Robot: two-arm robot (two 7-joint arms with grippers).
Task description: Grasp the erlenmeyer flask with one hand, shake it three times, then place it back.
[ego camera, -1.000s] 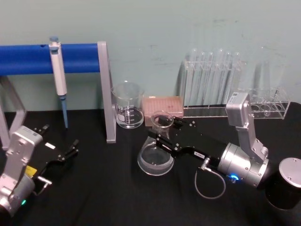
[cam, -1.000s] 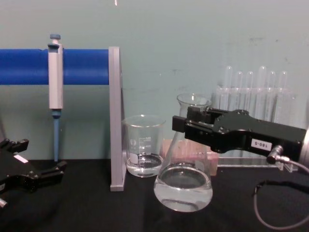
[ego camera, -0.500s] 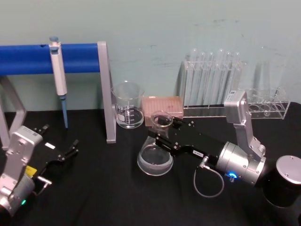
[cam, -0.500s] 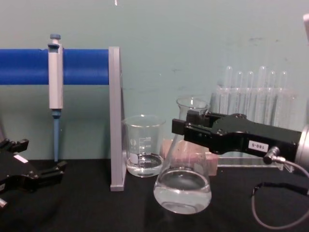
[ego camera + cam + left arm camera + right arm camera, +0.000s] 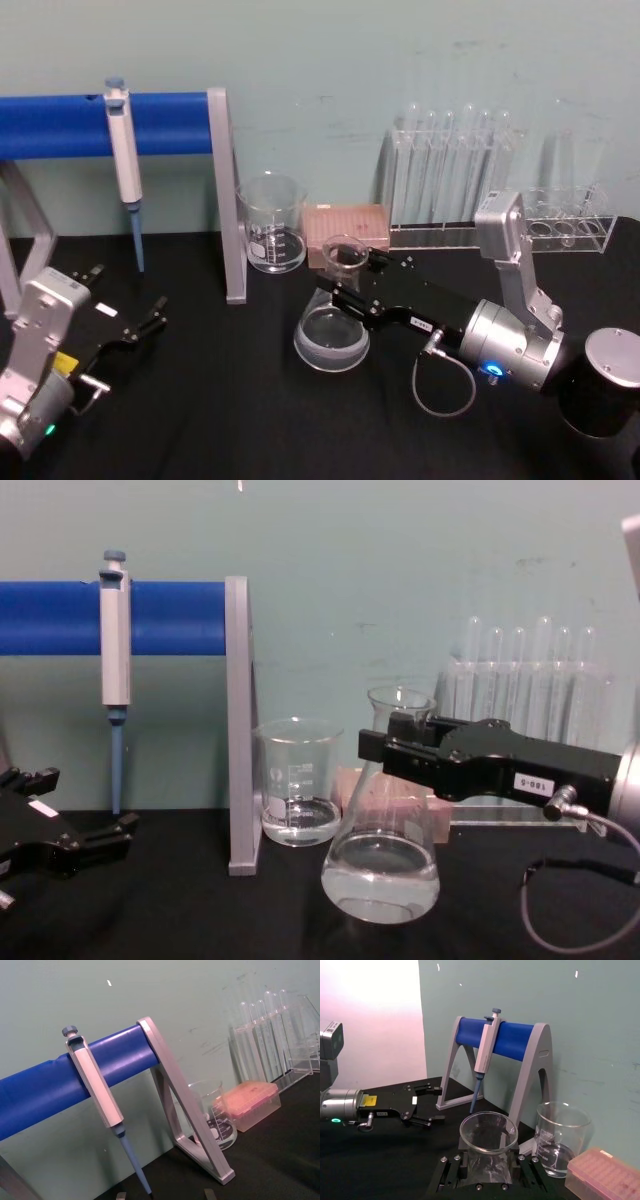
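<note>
Head view: your right gripper [image 5: 355,282] reaches in from 4 o'clock and has the erlenmeyer flask [image 5: 330,340] by the neck, so I judge the grasp done; the flask is at 5 o'clock from the beaker [image 5: 272,235], near the middle of the desk [image 5: 230,400]; nothing tells you how many shakes are made, and setting down and letting go are left; your left gripper [image 5: 128,292] lies parked at 8 o'clock, fingers spread, holding nothing.

Left wrist view: the beaker [image 5: 212,1120] stands beside the grey leg of the blue rack [image 5: 75,1085].

Right wrist view: the fingers [image 5: 451,1167] close in on both sides of the neck just below the flared rim, pinching the glass; the left gripper [image 5: 434,1104] lies well apart.

Chest view: the right gripper [image 5: 395,748] comes in from 3 o'clock, clamped on the neck; the flask [image 5: 380,875] leans slightly, clear liquid in its wide base; you cannot tell whether the base touches the desk or hangs just above it.
</note>
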